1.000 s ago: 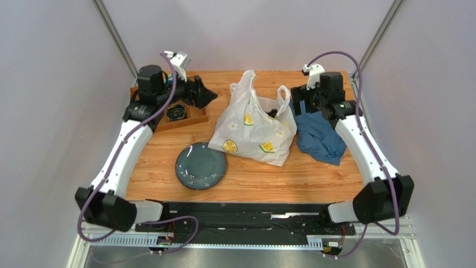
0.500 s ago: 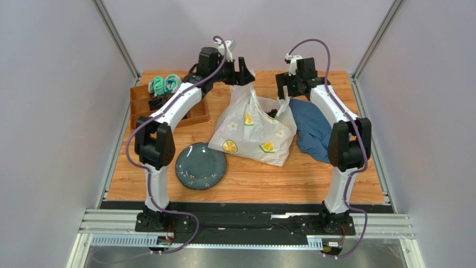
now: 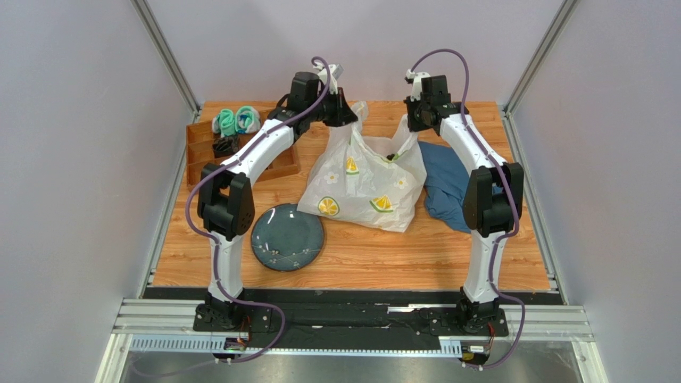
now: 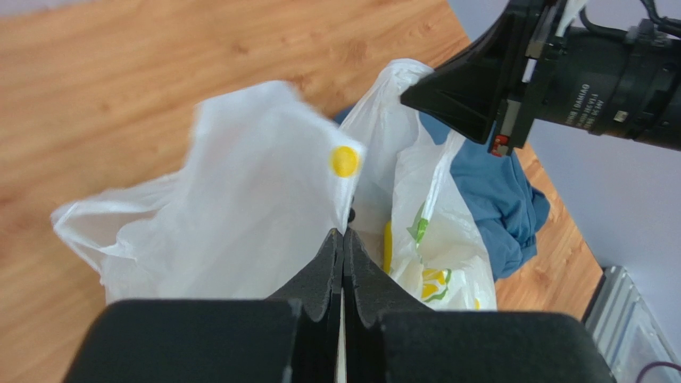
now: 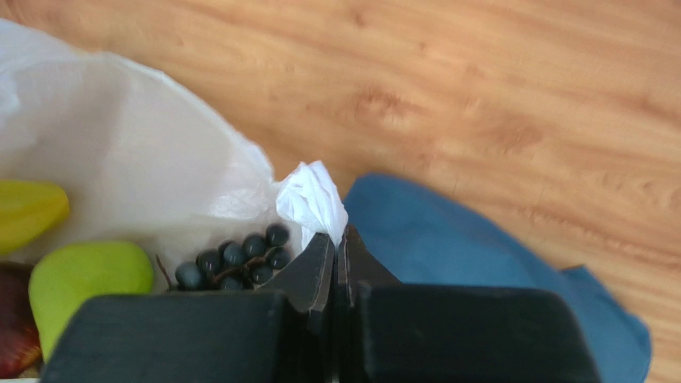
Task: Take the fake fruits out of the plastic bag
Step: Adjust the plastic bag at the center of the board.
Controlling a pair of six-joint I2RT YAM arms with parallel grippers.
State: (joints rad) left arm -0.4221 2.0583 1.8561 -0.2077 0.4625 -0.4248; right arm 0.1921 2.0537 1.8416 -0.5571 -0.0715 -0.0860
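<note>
The white plastic bag (image 3: 364,179), printed with lemon slices, stands at the middle back of the table. My left gripper (image 3: 349,112) is shut on its left handle, and the film (image 4: 240,199) is pinched at the fingertips (image 4: 344,233). My right gripper (image 3: 412,120) is shut on the bunched right handle (image 5: 312,199). Through the bag's mouth, the right wrist view shows fake fruits inside: a dark grape bunch (image 5: 236,263), a green apple (image 5: 84,279), a yellow piece (image 5: 28,211) and a dark red fruit (image 5: 12,335).
A dark blue-green plate (image 3: 288,237) lies in front of the bag to the left. A dark blue cloth (image 3: 448,187) lies right of the bag. A wooden tray (image 3: 280,166) at the back left holds teal-and-white items (image 3: 236,121).
Both arms swung out to the bag's handles at the back of the table. Both grippers went from open to shut on the handles, which now stand pulled up and apart.
</note>
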